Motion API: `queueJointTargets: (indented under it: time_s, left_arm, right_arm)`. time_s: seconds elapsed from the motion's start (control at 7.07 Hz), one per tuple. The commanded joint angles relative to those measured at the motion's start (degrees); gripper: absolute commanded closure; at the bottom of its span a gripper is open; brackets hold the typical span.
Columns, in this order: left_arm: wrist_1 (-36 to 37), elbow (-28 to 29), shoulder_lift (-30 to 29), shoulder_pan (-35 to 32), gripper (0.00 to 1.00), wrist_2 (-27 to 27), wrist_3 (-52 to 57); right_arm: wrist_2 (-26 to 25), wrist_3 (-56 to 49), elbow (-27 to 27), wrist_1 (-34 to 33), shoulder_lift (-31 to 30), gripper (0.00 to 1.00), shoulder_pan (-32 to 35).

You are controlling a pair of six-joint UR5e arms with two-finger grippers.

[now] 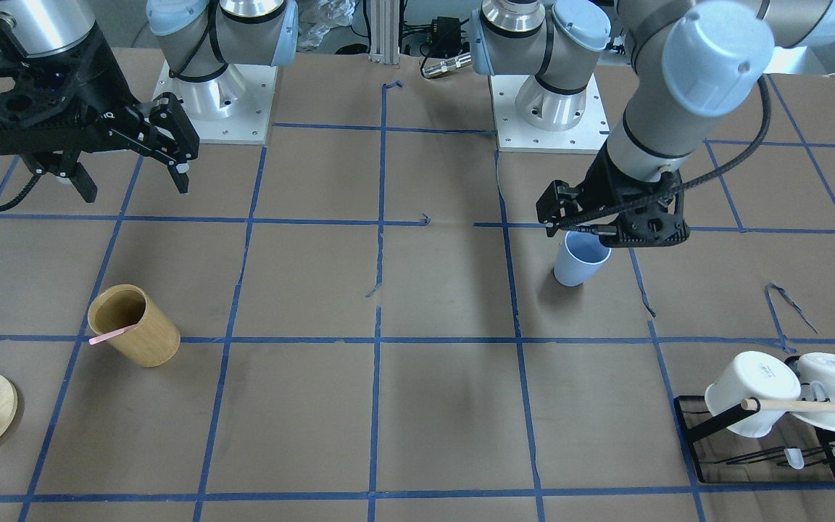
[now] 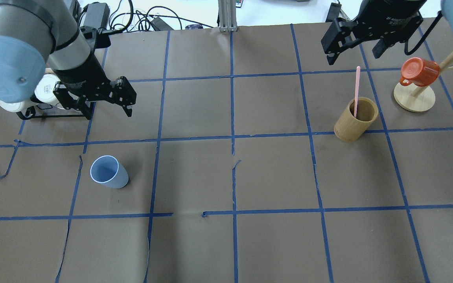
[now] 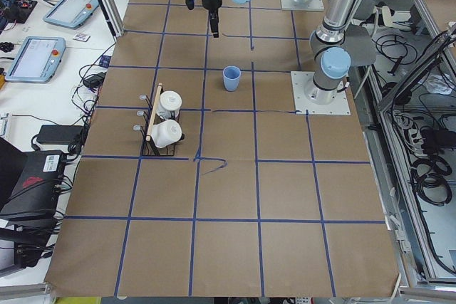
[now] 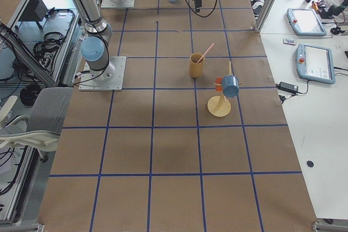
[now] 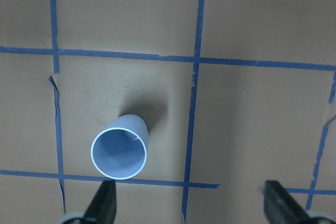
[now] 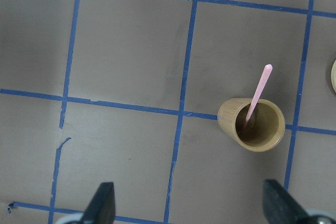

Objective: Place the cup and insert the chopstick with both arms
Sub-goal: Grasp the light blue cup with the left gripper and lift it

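Twice over, looks unfinished. Shows blue cup [image 2: 109,173] upright on the table, with pink chopstick [image 2: 356,90] leaning in bamboo holder [image 2: 352,125] well to the cup's right. Finds left gripper [image 2: 108,111] spread wide and empty just beyond the cup, and right gripper [image 2: 353,53] likewise wide and empty, far right of it. Probably calls next for grasping the blue cup with the left gripper.

Robotics lab; table [image 2: 273,173] papered brown with blue tape grid [image 2: 233,110]; arm bases bolted to metal plates [image 1: 251,109]; teach pendants [image 3: 28,58] on side bench [image 3: 18,108]; cable bundles [image 3: 426,169] beside the table; office chair [image 4: 32,123] nearby
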Motion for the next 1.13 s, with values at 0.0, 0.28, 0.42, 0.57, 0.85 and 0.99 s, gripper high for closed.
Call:
queueJointTargets:
  time_s: [0.0, 0.28, 0.42, 0.57, 0.85, 0.99]
  left_arm:
    - [7.8, -10.5, -0.4, 1.3, 0.0, 0.2, 4.4]
    - [9.3, -14.2, -1.0, 4.1, 0.14, 2.0, 5.3]
    - [10.9, -15.1, -1.5, 4.1, 0.19, 2.1, 5.4]
    - [11.0, -16.1, -2.1, 4.1, 0.35, 2.2, 5.4]
    - [11.4, -16.5, -2.8, 4.1, 1.0, 2.0, 5.1]
    - [11.8, -16.3, -2.9, 4.1, 1.0, 1.9, 4.7]
  right_arm:
    - [-0.1, 0.1, 0.0, -0.1, 0.0, 0.0, -0.1]
    - [-0.3, -0.2, 0.0, -0.1, 0.0, 0.0, -0.2]
    - [-0.3, 0.0, -0.1, -0.1, -0.2, 0.0, -0.1]
    - [-0.4, 0.0, 0.0, -0.2, -0.1, 0.0, -0.2]
    - [-2.1, -0.2, -0.2, 0.2, 0.1, 0.0, -0.3]
    - [-2.1, -0.4, -0.4, -0.3, 0.6, 0.0, -1.1]
